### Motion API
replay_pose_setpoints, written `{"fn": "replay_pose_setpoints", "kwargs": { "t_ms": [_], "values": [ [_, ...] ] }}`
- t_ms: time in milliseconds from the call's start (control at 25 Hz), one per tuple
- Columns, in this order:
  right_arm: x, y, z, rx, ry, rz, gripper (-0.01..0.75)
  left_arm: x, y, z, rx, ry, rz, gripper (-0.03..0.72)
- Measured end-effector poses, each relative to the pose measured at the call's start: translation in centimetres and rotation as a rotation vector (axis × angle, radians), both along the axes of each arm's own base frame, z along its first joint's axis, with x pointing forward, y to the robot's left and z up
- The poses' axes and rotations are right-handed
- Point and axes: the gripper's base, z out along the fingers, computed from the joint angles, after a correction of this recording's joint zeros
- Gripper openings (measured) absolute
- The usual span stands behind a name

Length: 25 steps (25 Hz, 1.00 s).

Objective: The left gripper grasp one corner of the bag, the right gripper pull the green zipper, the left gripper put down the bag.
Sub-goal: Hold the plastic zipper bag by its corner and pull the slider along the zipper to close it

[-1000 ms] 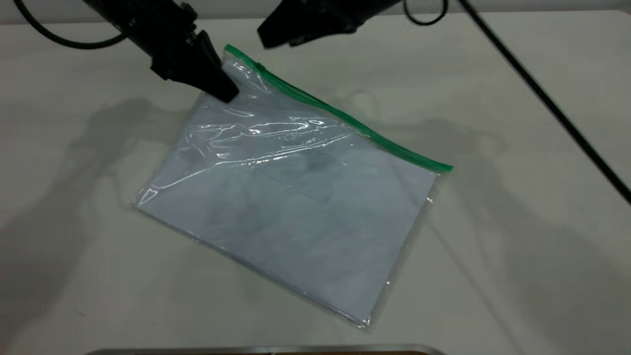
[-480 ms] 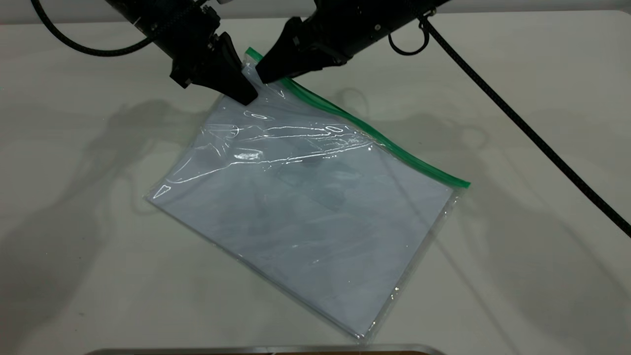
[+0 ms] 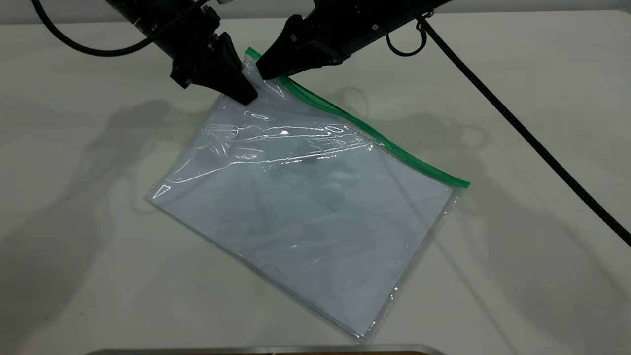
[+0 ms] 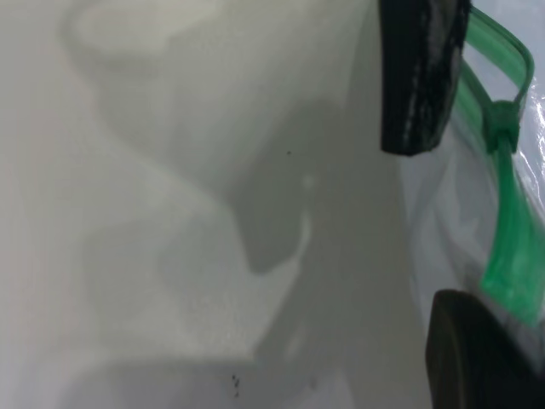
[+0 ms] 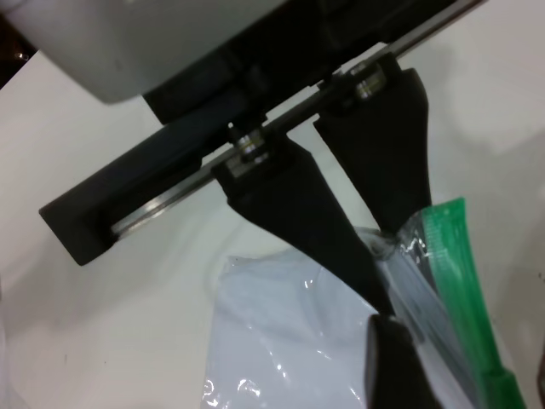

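The bag (image 3: 305,212), a clear pouch with white sheets inside, lies slanted on the table, its far corner lifted. My left gripper (image 3: 241,91) is shut on that corner; the right wrist view shows its two fingers (image 5: 381,243) pinched together on the plastic. The green zipper (image 3: 374,135) runs along the bag's far long edge. My right gripper (image 3: 263,71) is at the zipper's end beside the left gripper. It stands open, one finger (image 5: 400,366) to one side of the small green slider (image 5: 502,388). In the left wrist view that slider (image 4: 502,126) is next to a right finger (image 4: 417,77).
The right arm's black cable (image 3: 517,123) crosses the white table (image 3: 517,276) on the right, with a small ring (image 3: 406,44) hanging near the arm. A metal edge (image 3: 266,349) lines the table's near side.
The left gripper and the held corner shifted right, dragging the bag along. The right gripper came down to the zipper's end. Over the last half second almost nothing moved.
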Motion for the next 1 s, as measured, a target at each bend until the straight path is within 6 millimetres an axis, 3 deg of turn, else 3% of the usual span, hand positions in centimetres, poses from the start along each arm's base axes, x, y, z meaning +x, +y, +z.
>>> {"fn": "replay_pose_setpoints", "kwargs": {
  "t_ms": [160,560,1000],
  "values": [
    [-0.01,-0.01,-0.10,-0.002,0.001,0.000,0.355,0.01,0.00,0.00,0.000,-0.001,0.001,0.055],
    [0.15,-0.11,-0.20,-0.017,-0.010,-0.015,0.323,0.02,-0.01,0.00,-0.001,-0.002,0.002,0.055],
    [0.18,-0.26,-0.31,-0.052,-0.033,0.011,0.050,0.16,-0.26,0.21,-0.035,0.002,0.029,0.057]
  ]
}}
